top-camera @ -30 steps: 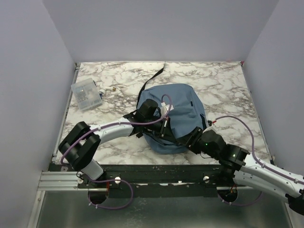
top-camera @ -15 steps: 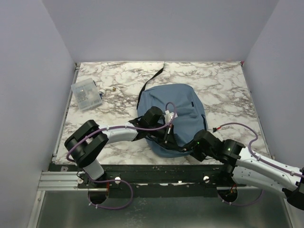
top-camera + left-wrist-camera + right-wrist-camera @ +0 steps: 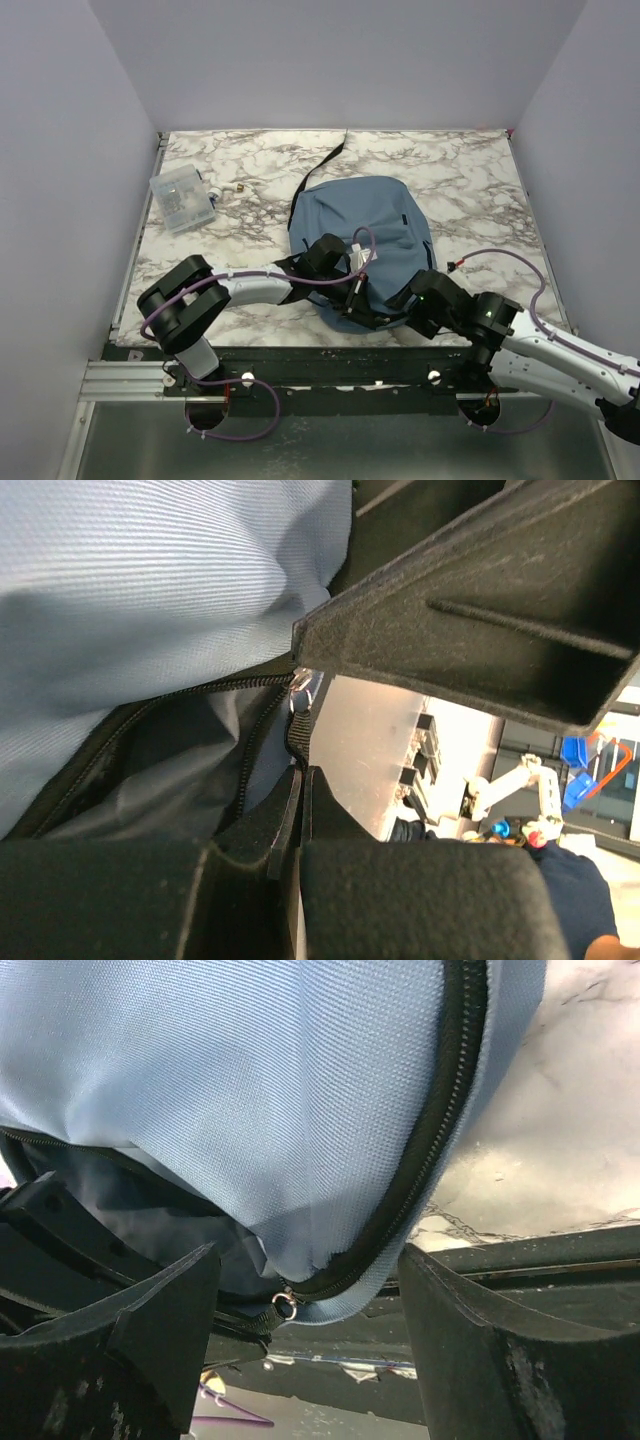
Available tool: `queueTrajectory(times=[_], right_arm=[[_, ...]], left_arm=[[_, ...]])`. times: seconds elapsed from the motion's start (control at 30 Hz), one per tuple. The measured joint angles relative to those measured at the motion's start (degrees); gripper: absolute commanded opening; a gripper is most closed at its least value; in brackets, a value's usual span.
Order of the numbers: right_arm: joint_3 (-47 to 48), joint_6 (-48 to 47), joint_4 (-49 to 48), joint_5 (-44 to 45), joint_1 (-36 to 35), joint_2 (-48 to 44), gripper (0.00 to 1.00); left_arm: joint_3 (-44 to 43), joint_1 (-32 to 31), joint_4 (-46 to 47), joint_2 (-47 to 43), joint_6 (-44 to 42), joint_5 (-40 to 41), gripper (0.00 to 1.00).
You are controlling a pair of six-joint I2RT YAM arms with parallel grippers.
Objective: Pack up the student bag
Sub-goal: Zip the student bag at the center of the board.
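Note:
The student bag (image 3: pixel 365 225) is a dusty-blue backpack lying flat mid-table, its zippered edge toward the near side. My left gripper (image 3: pixel 362 298) is at that near edge. In the left wrist view it (image 3: pixel 303 780) is shut on the black zipper pull strap (image 3: pixel 297 730) below a metal ring (image 3: pixel 305 685), and the zipper gapes onto the dark lining (image 3: pixel 150 770). My right gripper (image 3: pixel 408 300) is just to the right of it. In the right wrist view it (image 3: pixel 310 1345) is open, its fingers (image 3: pixel 160 1330) either side of the bag's lower edge and black zipper (image 3: pixel 440 1120).
A clear plastic box (image 3: pixel 182 200) and small white items (image 3: pixel 232 190) lie at the back left. A black strap (image 3: pixel 325 160) trails from the bag toward the back. The table's front edge and black rail (image 3: pixel 330 355) run right under both grippers.
My left gripper has moved a little down and closer to the bag's near edge. My right gripper has moved slightly right and in toward the same edge.

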State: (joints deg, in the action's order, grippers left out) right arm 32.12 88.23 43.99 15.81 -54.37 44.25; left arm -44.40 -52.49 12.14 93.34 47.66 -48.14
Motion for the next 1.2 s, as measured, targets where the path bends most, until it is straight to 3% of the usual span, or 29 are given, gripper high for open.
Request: queueTrajectory(times=[0.07, 0.17, 0.37, 0.47, 0.57, 0.73, 0.83, 1.03, 1.2], right_arm=[[0.0, -0.87, 1.14, -0.04, 0.0, -2.1, 0.74], [-0.44, -1.36, 1.86, -0.11, 0.0, -5.97, 0.63], [-3.13, -0.7, 2.16, -0.17, 0.0, -9.27, 0.53], [-3.74, -0.13, 1.7, -0.17, 0.0, -7.74, 0.35], [-3.76, 0.48, 0.0, 0.0, 0.0, -5.11, 0.02], [-3.61, 3.32, -0.96, 0.61, -0.02, -1.27, 0.0], [-3.34, 5.55, 0.72, 1.64, -0.02, -0.74, 0.0], [-3.34, 8.92, 4.42, 4.85, -0.04, -6.27, 0.0], [-2.62, 7.34, 6.32, 7.54, -0.04, -9.4, 0.0]], left_arm=[[-0.22, -0.74, 0.04, 0.0, -0.09, -0.5, 0.0], [-1.03, -1.36, 0.09, -0.02, -0.15, -1.46, 0.0], [-2.29, -1.64, 0.31, -0.46, -0.13, -2.93, 0.0], [-2.36, -2.14, 0.35, -0.46, -0.11, -2.99, 0.0], [-2.36, -2.45, 0.37, -0.46, -0.11, -2.99, 0.0], [-2.08, -2.21, 0.2, -0.48, -0.11, -1.7, 0.0], [0.48, -0.55, -2.38, -2.36, -0.7, 3.21, 0.0], [12.11, 7.48, -11.52, -16.02, -3.76, 19.37, 0.0], [13.2, 10.12, -16.79, -26.86, -7.52, 25.29, 0.0]])
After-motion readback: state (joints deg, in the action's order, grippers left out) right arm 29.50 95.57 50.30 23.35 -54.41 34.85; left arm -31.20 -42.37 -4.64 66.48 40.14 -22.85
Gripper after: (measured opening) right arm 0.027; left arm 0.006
